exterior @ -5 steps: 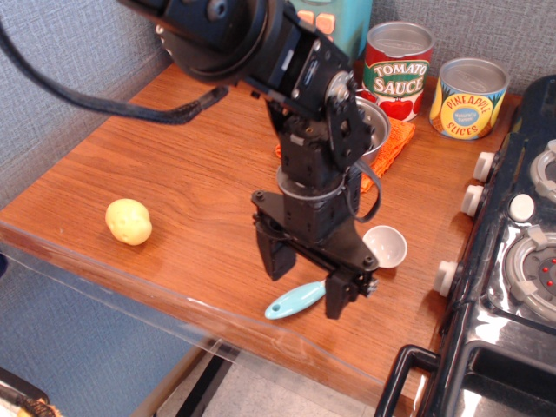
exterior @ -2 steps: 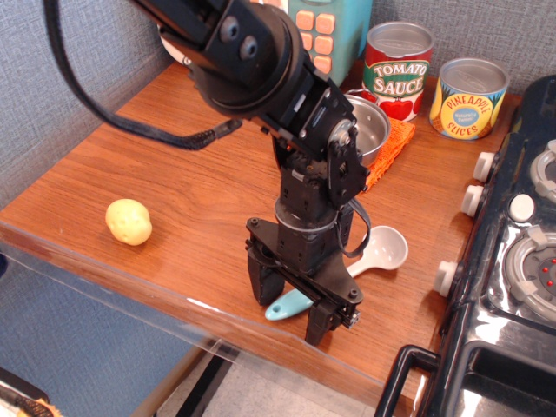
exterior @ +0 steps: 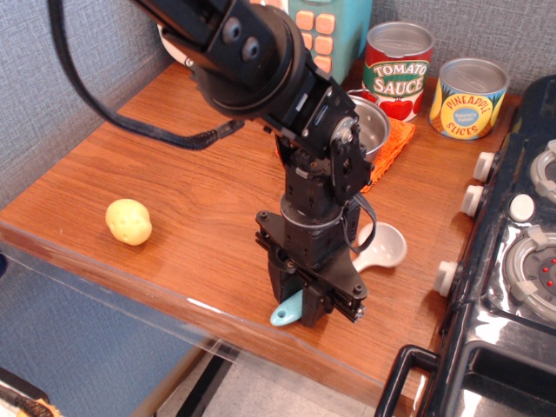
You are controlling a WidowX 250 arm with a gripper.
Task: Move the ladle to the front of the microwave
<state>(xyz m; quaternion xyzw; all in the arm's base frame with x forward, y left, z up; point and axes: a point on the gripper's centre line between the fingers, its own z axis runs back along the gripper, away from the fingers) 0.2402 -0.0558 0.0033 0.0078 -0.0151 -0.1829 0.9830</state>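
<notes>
The ladle lies on the wooden counter near its front edge. Its pale round bowl (exterior: pixel 385 246) shows to the right of the arm, and its light blue handle end (exterior: pixel 287 311) sticks out below the fingers. My gripper (exterior: pixel 300 306) points straight down with its black fingers closed on the ladle's handle. The stem is hidden behind the gripper. The microwave (exterior: pixel 326 30) stands at the back of the counter; only part of its teal body and peach buttons shows behind the arm.
A yellow potato (exterior: pixel 129 221) lies at the front left. A metal pot (exterior: pixel 369 126) sits on an orange cloth (exterior: pixel 393 144). A tomato sauce can (exterior: pixel 397 68) and a pineapple can (exterior: pixel 468 97) stand at the back right. A black toy stove (exterior: pixel 512 261) borders the right side.
The gripper came down over the ladle's handle and its fingers closed on it. The handle end has turned to point more toward the counter's front edge.
</notes>
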